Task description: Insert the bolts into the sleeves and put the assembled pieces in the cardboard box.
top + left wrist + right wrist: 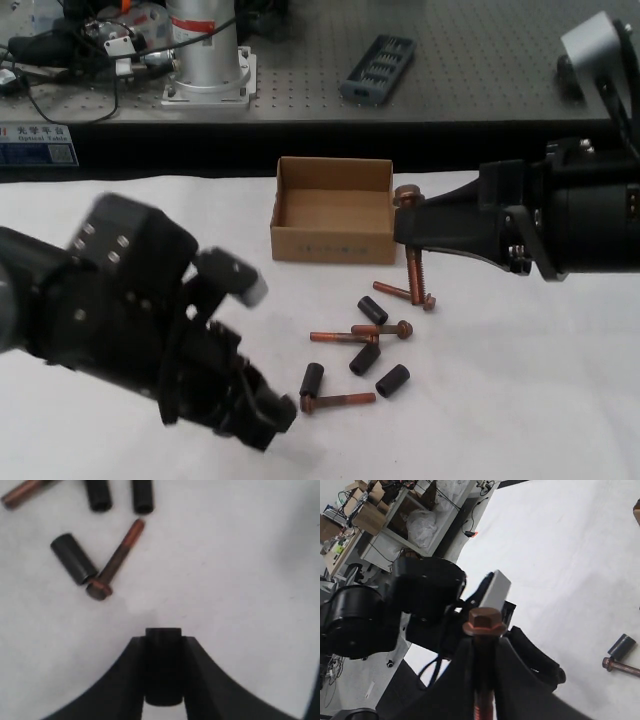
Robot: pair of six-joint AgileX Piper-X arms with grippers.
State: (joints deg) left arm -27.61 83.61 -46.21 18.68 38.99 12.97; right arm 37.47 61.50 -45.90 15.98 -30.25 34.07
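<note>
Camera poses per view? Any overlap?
High view: behind the arms, looking forward and down over cardboard box and both arms.
Left wrist view: on left wrist, facing down past left gripper, shut on a sleeve.
Right wrist view: on right wrist, facing past right gripper and its bolt toward left arm.
Shared: left arm in high and right wrist views.

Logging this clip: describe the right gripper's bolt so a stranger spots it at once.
Find the open brown cardboard box on the white bench. Beside its right wall, the right gripper clamps a copper-coloured hex-head bolt. It alone is upright; the other bolts lie flat.
</note>
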